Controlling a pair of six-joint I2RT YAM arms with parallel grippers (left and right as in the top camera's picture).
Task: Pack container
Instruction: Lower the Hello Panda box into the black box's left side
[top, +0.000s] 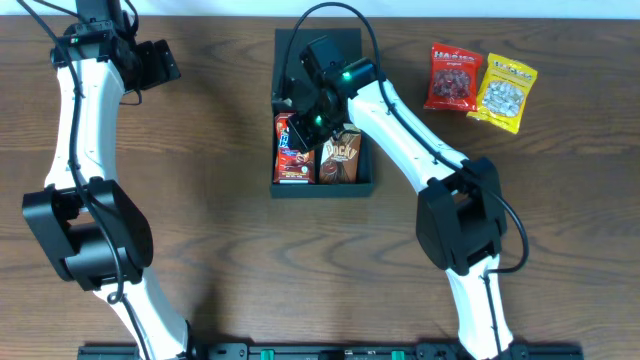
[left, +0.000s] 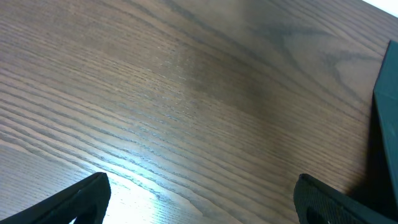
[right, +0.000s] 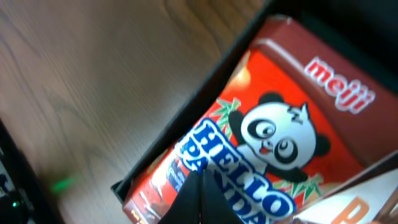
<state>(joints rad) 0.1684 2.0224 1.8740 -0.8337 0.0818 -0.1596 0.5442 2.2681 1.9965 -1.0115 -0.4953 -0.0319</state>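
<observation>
The dark teal-grey container (top: 322, 189) lies at the table's middle back with its flap lid open toward the far edge. Inside it, a red Hello Panda box (top: 291, 157) lies on the left and a brown Pocky box (top: 343, 160) on the right. My right gripper (top: 306, 124) is over the Hello Panda box; in the right wrist view its fingers (right: 199, 188) are pressed together, empty, over the box (right: 292, 118) near the container wall (right: 186, 118). My left gripper (top: 160, 60) is open and empty over bare table (left: 199, 186), left of the container's edge (left: 387, 112).
A red Haribo packet (top: 452, 77) and a yellow snack packet (top: 505, 92) lie on the table at the back right. The right arm reaches across the container from the right.
</observation>
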